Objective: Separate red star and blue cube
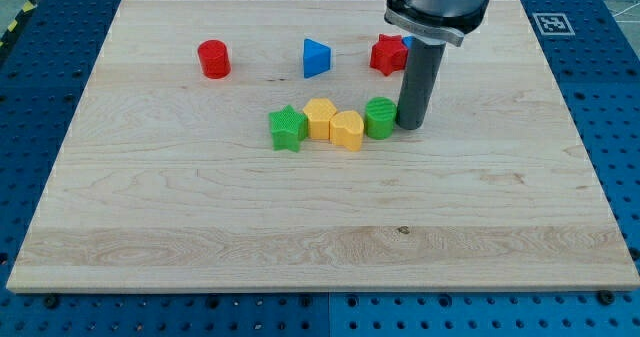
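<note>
My tip rested on the wooden board, just to the view's right of a green cylinder and touching it or nearly so. I carry no fingers or jaws, only the straight dark rod, so there was nothing to open or close.

The red star lay near the view's top, right of centre. It was a bright red, ridged, pointed block, and the rod covered its right edge. Directly to its right, a small sliver of blue showed beside the rod; this was probably the blue cube, though its shape could not be made out, and whether it touched the star could not be told.

The green cylinder ended a close row running toward the view's left: a yellow heart-like block, a yellow hexagon-like block and a green star. A blue triangular block sat left of the red star, and a red cylinder further left.
</note>
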